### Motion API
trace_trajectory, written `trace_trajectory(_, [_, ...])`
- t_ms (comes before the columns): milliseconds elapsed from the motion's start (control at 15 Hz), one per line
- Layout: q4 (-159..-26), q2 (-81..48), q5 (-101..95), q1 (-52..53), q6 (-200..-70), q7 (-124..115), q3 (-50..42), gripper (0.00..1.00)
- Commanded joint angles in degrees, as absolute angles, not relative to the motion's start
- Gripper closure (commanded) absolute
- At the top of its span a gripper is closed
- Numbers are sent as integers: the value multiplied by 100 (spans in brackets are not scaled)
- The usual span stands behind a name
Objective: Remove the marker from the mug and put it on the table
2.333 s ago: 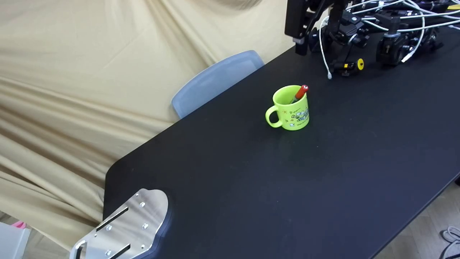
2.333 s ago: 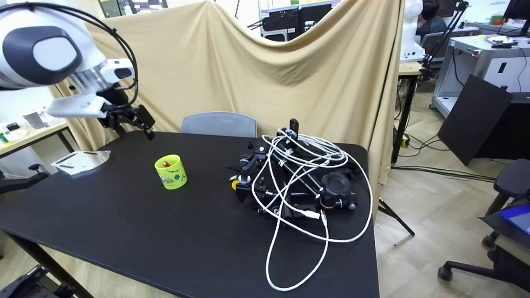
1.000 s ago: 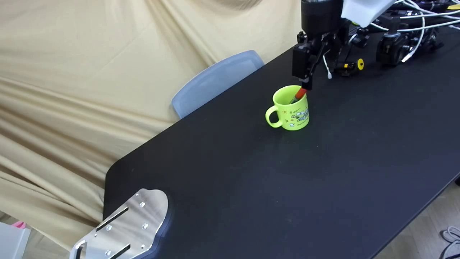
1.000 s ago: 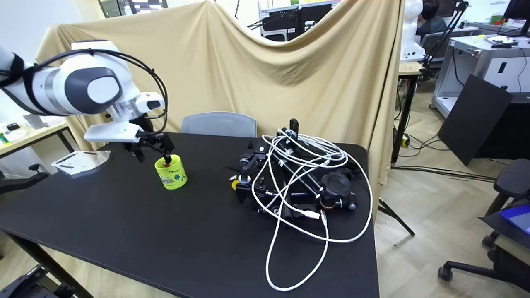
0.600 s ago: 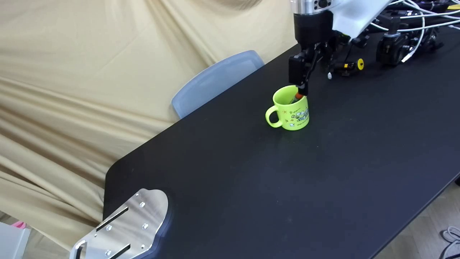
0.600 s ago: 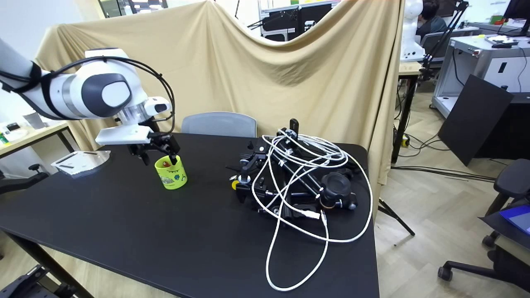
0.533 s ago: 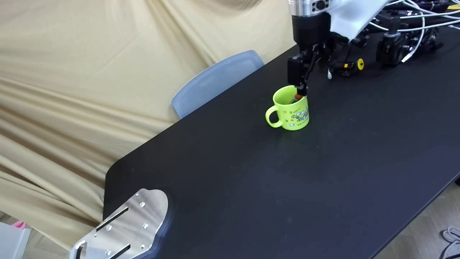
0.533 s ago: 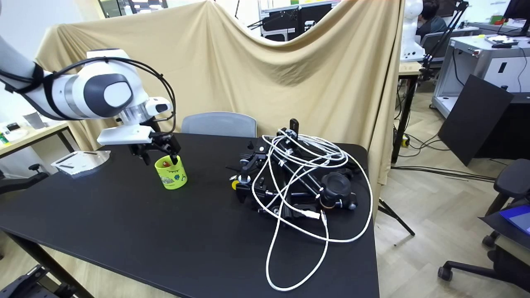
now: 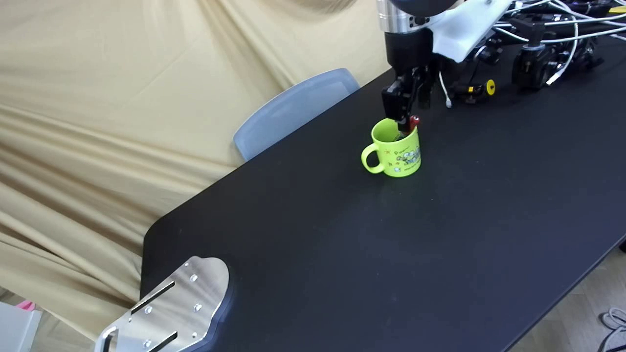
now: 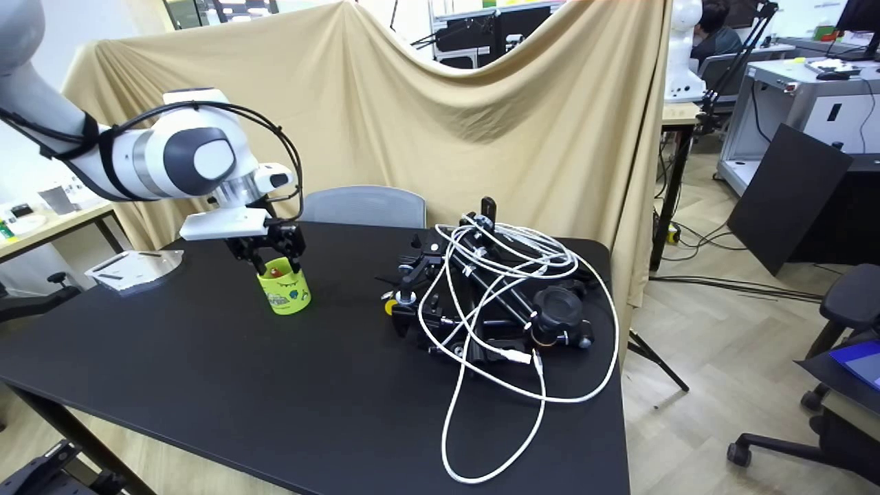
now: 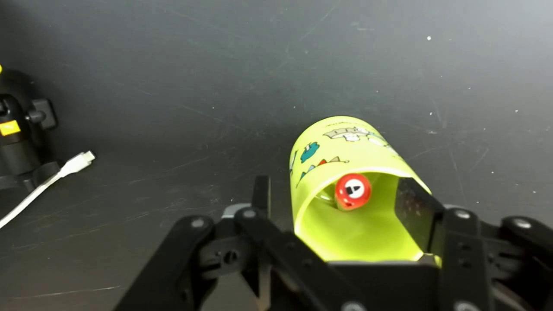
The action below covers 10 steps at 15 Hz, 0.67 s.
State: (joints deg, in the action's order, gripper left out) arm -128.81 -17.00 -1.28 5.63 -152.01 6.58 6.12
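Observation:
The lime-green mug (image 9: pixel 401 159) stands upright on the black table (image 9: pixel 318 244); it also shows in an exterior view (image 10: pixel 285 299) and in the wrist view (image 11: pixel 345 134). The marker leans inside the mug, its red end (image 11: pixel 353 191) near the rim; that end also shows in both exterior views (image 9: pixel 414 121) (image 10: pixel 276 273). Its lower part is mostly hidden. My gripper (image 11: pixel 335 194) is open at the mug's mouth, with the marker's end between but apart from its fingers. In the wrist view the right finger (image 11: pixel 414 207) overlaps the mug's opening; the left finger (image 11: pixel 262 194) is outside the rim.
Black stands and clamps with white cables (image 10: pixel 495 295) lie on the table near the mug. A white cable plug (image 11: pixel 77 164) shows in the wrist view. A metal plate (image 9: pixel 181 298) sits at a table corner. A grey-blue chair (image 9: pixel 298 107) stands at the edge.
My gripper has come down to the mug. In the last half second it has shifted a little further across the mug and lower, still open. The mug and marker have not visibly moved.

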Motion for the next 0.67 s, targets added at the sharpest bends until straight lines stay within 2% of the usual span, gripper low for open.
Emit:
trace_trajectory(0, [-12599, -1867, -151, 533, -15027, 768, 657, 55])
trace_trajectory(400, [-12607, -1740, -36, 486, -14829, 905, 720, 95])
trace_trajectory(467, [-12614, -1706, -24, 491, -14779, 898, 724, 97])
trace_trajectory(600, [-12636, -1628, 39, 474, -14646, 942, 760, 95])
